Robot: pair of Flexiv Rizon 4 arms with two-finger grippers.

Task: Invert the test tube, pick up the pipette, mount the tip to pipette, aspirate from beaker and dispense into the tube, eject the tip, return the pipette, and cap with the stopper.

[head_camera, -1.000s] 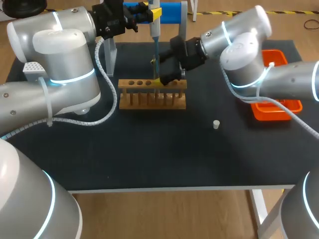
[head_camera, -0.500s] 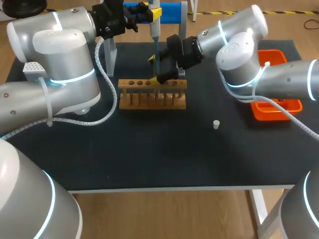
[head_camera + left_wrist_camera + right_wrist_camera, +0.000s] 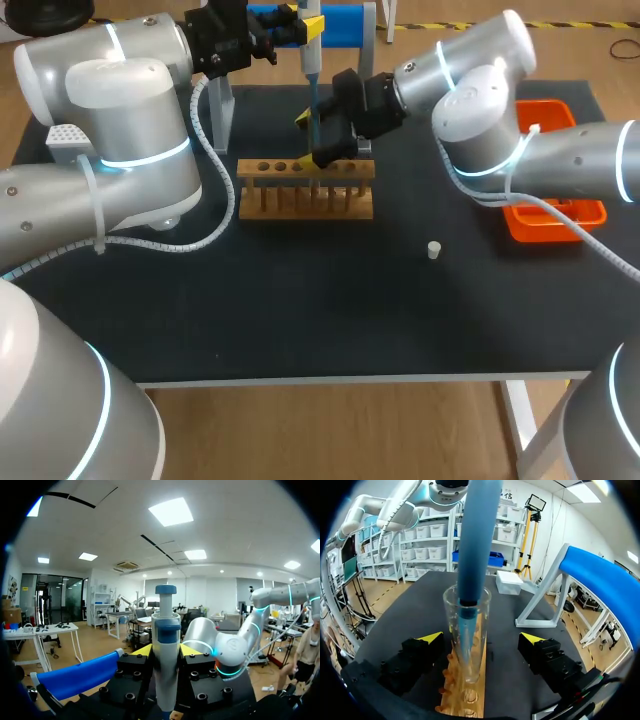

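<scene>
My left gripper (image 3: 298,20) is shut on the blue and white pipette (image 3: 311,62), which it holds upright above the wooden rack (image 3: 300,200). In the left wrist view the pipette (image 3: 166,645) stands clamped between the yellow fingertips (image 3: 142,650). Its blue shaft (image 3: 475,540) reaches down into the mouth of the clear test tube (image 3: 451,630), which stands upright in the rack (image 3: 470,697). My right gripper (image 3: 481,639) is open, a finger on each side of the tube and neither touching it. A white stopper (image 3: 434,250) lies on the black mat to the right.
An orange tray (image 3: 575,215) sits at the right edge under my right arm. A blue-topped stand (image 3: 340,18) is at the back, behind the rack. A white tip box (image 3: 65,140) lies at the far left. The rack has several unfilled holes.
My right gripper has barely moved, staying open around the tube. The left arm and the pipette have not moved.
</scene>
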